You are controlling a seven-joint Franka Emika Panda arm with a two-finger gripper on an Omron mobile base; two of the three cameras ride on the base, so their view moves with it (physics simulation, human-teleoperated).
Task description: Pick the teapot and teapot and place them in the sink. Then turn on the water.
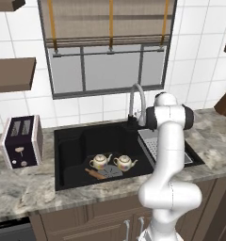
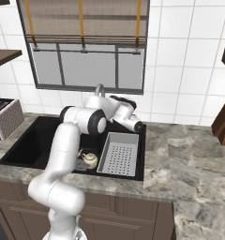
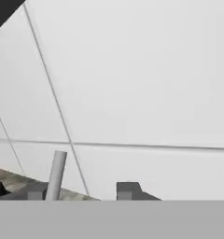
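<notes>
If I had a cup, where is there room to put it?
Bare grey marble counter lies right of the black sink, and more between sink and dark toaster. The sink's front is crowded: two cream teapots and a wooden rolling pin.

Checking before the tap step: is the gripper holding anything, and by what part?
Nothing is held: the gripper is empty near the faucet; both teapots sit in the sink.

Glossy cream porcelain teapots (image 1: 100, 161) (image 1: 125, 163) lie in the matt black sink (image 1: 72, 146); polished metal faucet (image 1: 136, 101); veined grey marble tabletop (image 1: 20, 186).
</notes>
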